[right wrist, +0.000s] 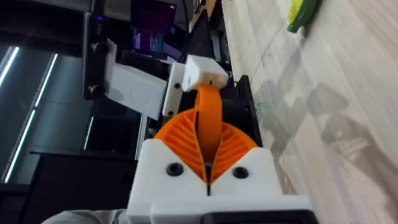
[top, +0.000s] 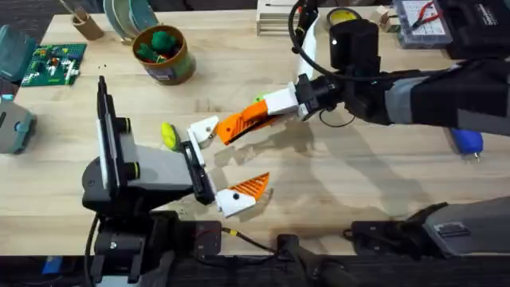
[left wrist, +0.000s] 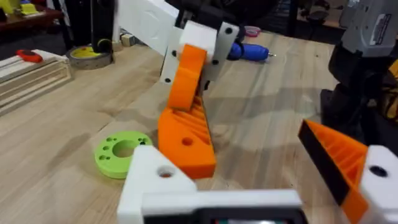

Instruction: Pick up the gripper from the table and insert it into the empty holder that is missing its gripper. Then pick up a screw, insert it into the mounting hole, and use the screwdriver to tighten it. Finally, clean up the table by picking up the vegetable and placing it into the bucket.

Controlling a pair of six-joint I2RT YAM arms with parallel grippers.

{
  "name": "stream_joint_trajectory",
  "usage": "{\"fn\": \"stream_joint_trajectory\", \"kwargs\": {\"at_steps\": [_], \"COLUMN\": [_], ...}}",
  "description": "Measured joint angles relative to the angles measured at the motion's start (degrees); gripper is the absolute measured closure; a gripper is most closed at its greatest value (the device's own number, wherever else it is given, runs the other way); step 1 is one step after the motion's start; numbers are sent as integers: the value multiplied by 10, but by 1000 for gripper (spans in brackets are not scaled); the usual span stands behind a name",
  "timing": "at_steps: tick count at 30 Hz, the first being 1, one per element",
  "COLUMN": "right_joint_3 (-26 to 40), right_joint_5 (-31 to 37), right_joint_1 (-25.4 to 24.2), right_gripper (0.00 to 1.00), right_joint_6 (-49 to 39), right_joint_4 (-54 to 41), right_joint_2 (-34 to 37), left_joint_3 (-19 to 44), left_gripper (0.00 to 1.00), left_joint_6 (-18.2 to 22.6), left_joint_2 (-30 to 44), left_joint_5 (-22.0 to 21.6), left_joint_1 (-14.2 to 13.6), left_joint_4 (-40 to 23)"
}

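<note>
Two arms meet near the middle of the table. The right gripper (top: 253, 117) reaches in from the right with its jaws closed on the gripper (top: 236, 126), an orange ribbed wedge, holding it just beside the holder (top: 204, 129), the bare white block on the left gripper's far finger. The left gripper (top: 222, 165) stands wide open and holds nothing; its near finger carries its own orange pad (top: 250, 186). The vegetable (top: 169, 135) lies on the wood just left of the holder. The bucket (top: 164, 54) stands far left, and the screwdriver (top: 466, 142) lies at the right edge. A green ring disc (left wrist: 119, 153) lies beside the wedge.
</note>
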Motion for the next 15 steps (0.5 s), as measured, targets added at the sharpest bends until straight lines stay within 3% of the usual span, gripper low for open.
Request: {"fn": "stream_joint_trajectory", "kwargs": {"at_steps": [15], "right_joint_3": [0], "right_joint_5": [45], "right_joint_1": [24], "right_gripper": [995], "right_joint_6": [37], "right_joint_4": [23], "right_joint_2": [0], "left_joint_3": [0], "left_gripper": [7], "left_joint_6": [-3], "left_joint_2": [0], "left_joint_5": [-25], "left_joint_1": [4], "left_joint_4": [3]}}
